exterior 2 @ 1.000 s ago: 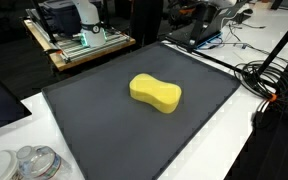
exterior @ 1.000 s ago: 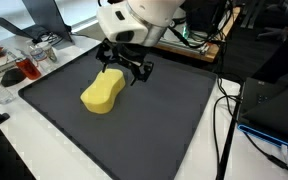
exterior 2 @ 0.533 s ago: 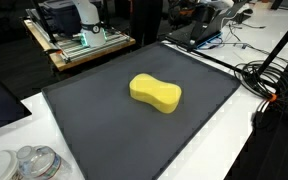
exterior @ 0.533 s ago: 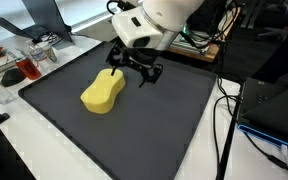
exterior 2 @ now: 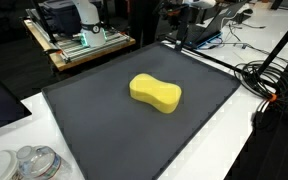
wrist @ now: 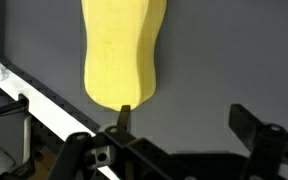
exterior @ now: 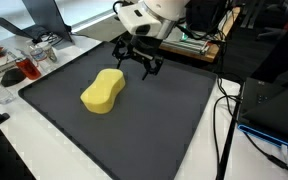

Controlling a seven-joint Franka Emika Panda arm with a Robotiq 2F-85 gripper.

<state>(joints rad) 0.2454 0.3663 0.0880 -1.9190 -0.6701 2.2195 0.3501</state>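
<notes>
Counter (exterior: 4, 150) carried a dark grey mat (exterior: 174, 120); yellow sponge (exterior: 104, 90) lay flat on it, left of mat center in an exterior view. Jaws (exterior: 139, 62) hung spread fully wide, holding nothing, above the sponge's far end, not touching. Risk, as a judgement: descending off-center could clip the sponge's end and shove it sideways rather than straddle it.

The sponge (exterior: 103, 90) is plain bright yellow — no pattern on it. The mat (exterior: 154, 125) beneath is an even dark grey, edged in black. The gripper (exterior: 137, 62) is black, on a white arm (exterior: 154, 14) — the counter (exterior: 14, 140) is white.
</notes>
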